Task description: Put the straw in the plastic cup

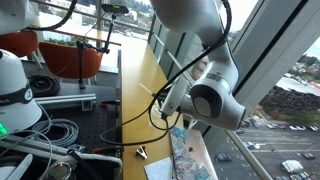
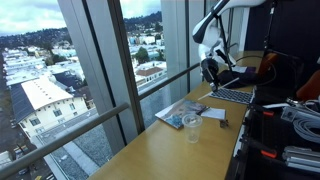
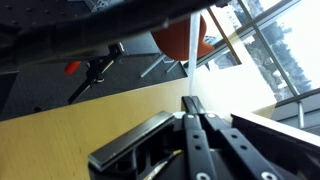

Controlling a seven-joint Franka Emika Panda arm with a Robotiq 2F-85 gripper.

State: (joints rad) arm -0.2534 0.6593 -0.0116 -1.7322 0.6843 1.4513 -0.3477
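— Jaws sit nearest the wrist lens, pinched narrow on the straw [image 3: 191, 60], which stands out long on one side of them. What should you watch for?

— Two things, as I judge it. So much straw hangs free of the pinch that a quick move could swing it or let it slip. And the cup [image 2: 192, 124] is clear and looks light, standing open on the desk [image 2: 150, 150]. If you come in off-centre, the straw tip may catch the rim and tip the cup or shove it along.

— And where is the cup from the jaws?

— Read an exterior view left to right. You have the magazine [image 2: 178, 112], then the cup just beside it, nearer the camera. Further right and well above the desk is your arm [image 2: 207, 27], with the jaws over by the laptop [image 2: 232, 96]. So in that view the cup lies below and left of the jaws, well apart. The wrist view does not show it, so you have no close look at the rim.
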